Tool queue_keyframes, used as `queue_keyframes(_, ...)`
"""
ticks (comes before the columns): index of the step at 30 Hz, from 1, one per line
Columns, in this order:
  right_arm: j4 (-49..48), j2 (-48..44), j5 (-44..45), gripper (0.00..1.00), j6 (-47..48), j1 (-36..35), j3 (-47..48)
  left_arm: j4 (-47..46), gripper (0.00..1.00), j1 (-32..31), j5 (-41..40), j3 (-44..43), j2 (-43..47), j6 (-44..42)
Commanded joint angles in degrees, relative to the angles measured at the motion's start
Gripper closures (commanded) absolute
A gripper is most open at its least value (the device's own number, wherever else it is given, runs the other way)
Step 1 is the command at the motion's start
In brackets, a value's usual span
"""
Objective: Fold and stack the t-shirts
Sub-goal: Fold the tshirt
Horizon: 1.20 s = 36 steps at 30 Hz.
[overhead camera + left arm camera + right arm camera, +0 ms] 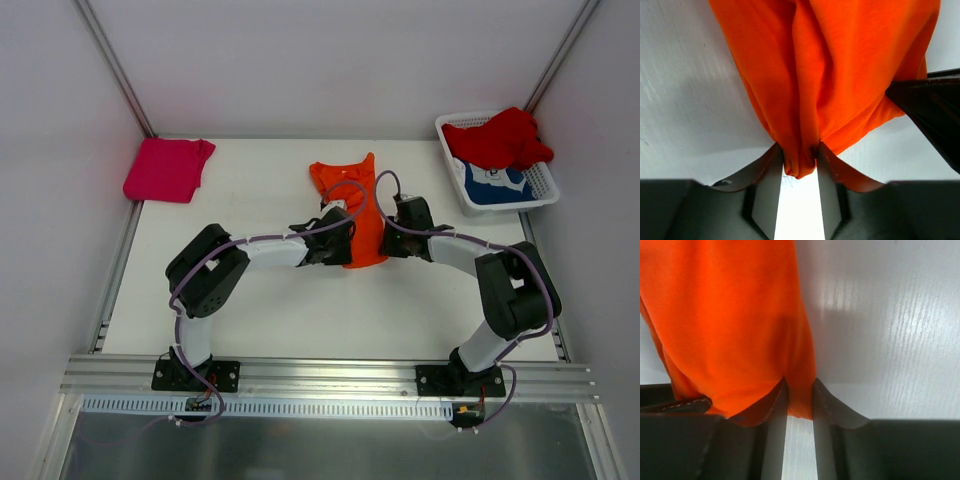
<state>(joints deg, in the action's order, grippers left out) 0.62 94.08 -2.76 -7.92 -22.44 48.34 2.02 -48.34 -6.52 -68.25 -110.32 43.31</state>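
Observation:
The bright orange t-shirt [352, 195] lies bunched in the middle of the table, stretched away from the arms. My left gripper [334, 236] is shut on its near left edge; the left wrist view shows a fold of orange cloth [800, 160] pinched between the fingers. My right gripper [392, 232] is shut on its near right edge; the right wrist view shows the cloth [799, 400] between the fingers. A magenta-pink t-shirt [167, 168] lies folded at the far left. A red t-shirt [500, 138] and a blue one with a white print [497, 185] lie in the basket.
The white lattice basket [545, 185] stands at the far right corner of the table. White walls with metal frame posts enclose the table on three sides. An aluminium rail [330, 378] runs along the near edge by the arm bases.

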Motion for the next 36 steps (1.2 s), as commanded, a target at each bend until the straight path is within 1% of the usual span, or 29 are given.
queue_keyframes(1,-0.3,0.0,-1.3,0.76,-0.7,-0.3,0.8,2.6,0.73,-0.6,-0.6,-1.3,-0.2,-0.2)
queue_keyframes(3,-0.3,-0.1,-1.5,0.83,-0.8,-0.4,0.5,2.7,0.89,-0.6,-0.5,-1.1,0.0,-0.3)
queue_keyframes(4,-0.2,-0.4,-1.5,0.86,-0.9,-0.4,0.4,2.7,0.95,-0.6,-0.5,-1.0,-0.1,-0.5)
queue_keyframes(5,-0.3,-0.7,-1.5,0.89,-1.0,-0.5,0.1,2.7,0.99,-0.6,-0.4,-0.8,0.0,-0.6)
queue_keyframes(6,-0.3,-0.9,-1.5,0.95,-1.3,-0.7,-0.2,2.8,1.00,-0.6,-0.4,-0.6,0.3,-0.6)
queue_keyframes(8,-1.9,-1.9,-1.3,1.00,-1.6,-1.0,-1.0,2.8,1.00,-0.7,-0.5,0.0,1.0,-0.7)
queue_keyframes(13,-2.1,-5.5,1.0,1.00,-2.9,-3.4,-3.9,2.8,1.00,-1.9,-1.6,4.2,3.8,-0.2)
queue_keyframes(16,-1.9,-9.3,2.4,1.00,-3.9,-5.6,-6.1,2.8,1.00,-3.7,-2.7,7.5,6.7,0.5)
queue_keyframes(17,-1.5,-11.8,3.0,1.00,-4.1,-7.0,-6.7,2.8,1.00,-4.2,-2.9,8.2,8.3,0.9)
queue_keyframes(19,-0.9,-14.6,6.4,1.00,-4.8,-8.7,-8.2,2.9,1.00,-6.2,-3.8,10.4,10.1,2.0)
queue_keyframes(23,3.6,-21.8,10.2,1.00,-6.1,-13.6,-9.8,4.7,1.00,-9.8,-5.7,12.5,15.0,3.9)
queue_keyframes(27,9.3,-31.2,14.4,1.00,-6.8,-17.1,-9.8,7.7,1.00,-12.7,-7.9,12.4,19.2,4.8)
queue_keyframes(31,12.8,-36.7,16.6,1.00,-7.1,-18.4,-8.9,11.2,1.00,-13.7,-9.9,11.0,23.4,4.2)
queue_keyframes(36,14.2,-37.0,16.8,1.00,-6.6,-18.8,-7.0,14.8,1.00,-13.6,-12.5,8.2,25.5,2.7)
